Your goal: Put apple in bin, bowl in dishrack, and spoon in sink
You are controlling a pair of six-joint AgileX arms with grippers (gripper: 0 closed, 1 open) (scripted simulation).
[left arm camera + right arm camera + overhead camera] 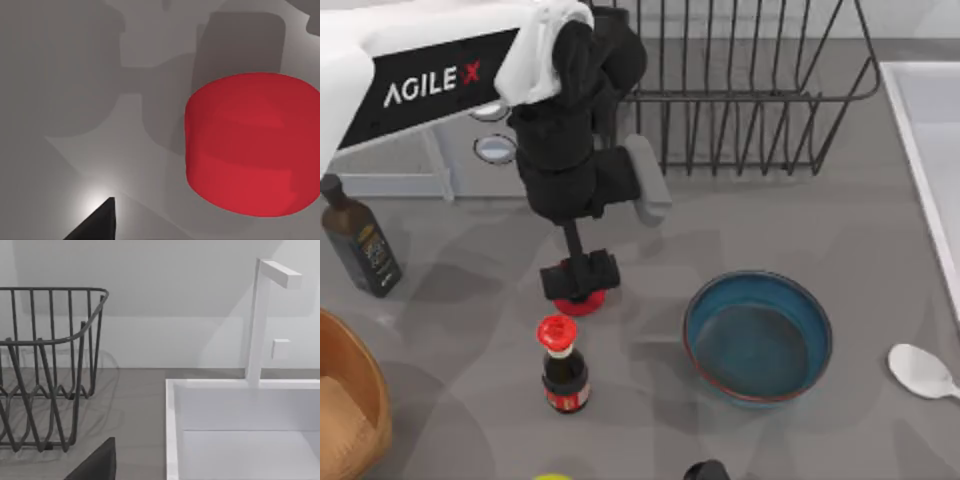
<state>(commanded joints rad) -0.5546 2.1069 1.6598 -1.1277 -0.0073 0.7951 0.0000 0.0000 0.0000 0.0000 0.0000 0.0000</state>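
Note:
The red apple (pixel 578 304) lies on the grey table left of centre. My left gripper (pixel 580 273) hangs straight above it, open, with the fingers spread to either side of it. In the left wrist view the apple (pixel 250 145) rests on the table beside one dark fingertip (pixel 97 225). The blue bowl (pixel 757 335) stands to the right of the apple, and the white spoon (pixel 918 370) lies at the right edge. The wicker bin (pixel 355 395) is at the lower left, the black dishrack (pixel 750 100) at the back, and the sink (pixel 920 130) at the right. My right arm (pixel 706 470) is parked at the front edge.
A red-capped sauce bottle (pixel 563 365) stands just in front of the apple. A dark bottle (pixel 360 245) is at the left, and the microwave's knobs (pixel 495 148) show behind the left arm. The right wrist view shows the dishrack (pixel 50 365), sink (pixel 240 410) and white faucet (pixel 260 320).

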